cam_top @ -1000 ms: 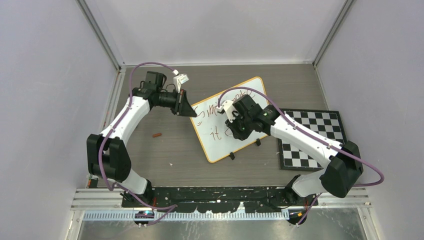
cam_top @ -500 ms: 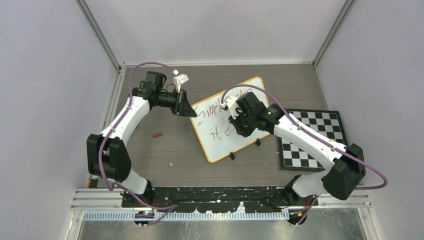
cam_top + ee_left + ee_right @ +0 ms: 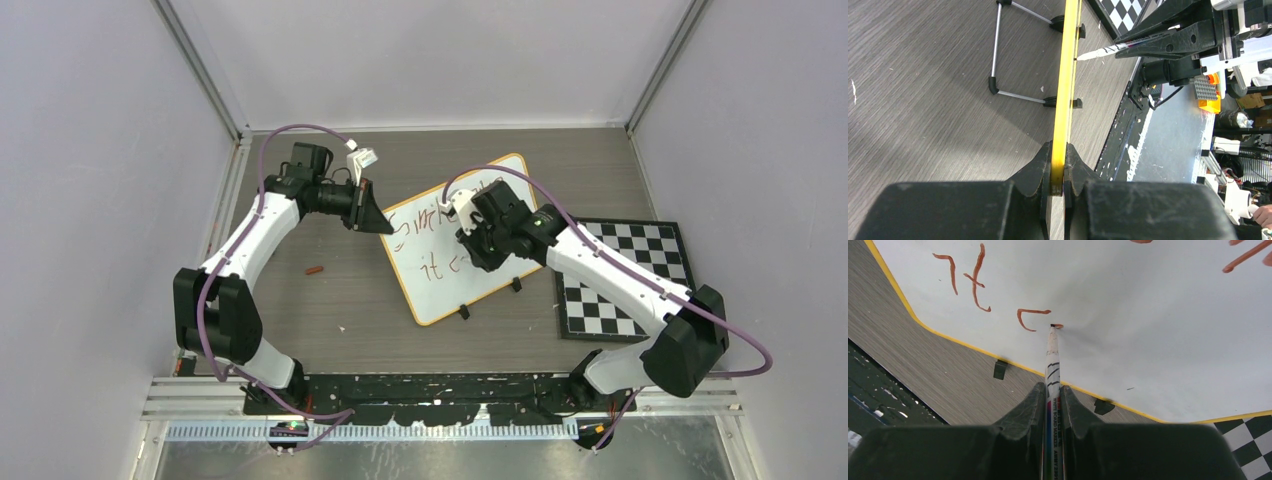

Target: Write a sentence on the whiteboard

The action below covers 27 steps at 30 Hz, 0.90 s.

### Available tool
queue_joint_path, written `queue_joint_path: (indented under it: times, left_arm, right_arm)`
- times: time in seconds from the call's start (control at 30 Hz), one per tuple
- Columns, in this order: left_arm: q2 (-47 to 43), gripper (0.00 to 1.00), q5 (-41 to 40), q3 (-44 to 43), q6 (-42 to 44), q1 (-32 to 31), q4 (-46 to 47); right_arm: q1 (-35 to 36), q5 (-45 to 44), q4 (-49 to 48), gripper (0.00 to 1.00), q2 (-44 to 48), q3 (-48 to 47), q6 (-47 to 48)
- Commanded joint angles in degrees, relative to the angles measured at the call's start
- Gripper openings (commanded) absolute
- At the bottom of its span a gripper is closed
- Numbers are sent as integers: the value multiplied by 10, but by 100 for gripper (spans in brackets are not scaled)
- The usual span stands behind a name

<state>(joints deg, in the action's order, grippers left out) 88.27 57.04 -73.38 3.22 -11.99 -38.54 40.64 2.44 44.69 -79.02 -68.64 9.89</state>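
The whiteboard (image 3: 440, 285) stands tilted on its two black feet in the middle of the table, its yellow rim edge-on in the left wrist view (image 3: 1066, 75). My left gripper (image 3: 376, 222) is shut on the rim at the board's upper left corner (image 3: 1058, 172). My right gripper (image 3: 478, 245) is shut on a white whiteboard marker (image 3: 1053, 365), whose tip touches the board face. The sentence (image 3: 425, 222) shows as red-brown words on the top line, partly hidden by my right arm, with "it" and a "c" (image 3: 1030, 317) on the second line.
A black-and-white checkered mat (image 3: 620, 275) lies right of the board under my right arm. A small red-brown marker cap (image 3: 316, 268) lies on the table left of the board. The board's wire stand (image 3: 1013, 50) props it from behind.
My right gripper has moved the marker to the right along the second line; a "c" now stands after "it". The left gripper has kept its hold on the rim.
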Motion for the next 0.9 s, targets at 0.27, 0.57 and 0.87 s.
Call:
queue_joint_path:
  times: [0.27, 0.57, 0.87]
  left_arm:
    - [-2, 0, -32, -16, 17, 3, -6]
    - [-3, 0, -32, -17, 16, 3, -6]
    - [-5, 0, -32, -16, 16, 3, -5]
  right_arm:
    - [1, -3, -9, 0, 2, 11, 10]
    - [-3, -33, 3, 0, 4, -6, 23]
    - [-5, -56, -16, 0, 1, -27, 10]
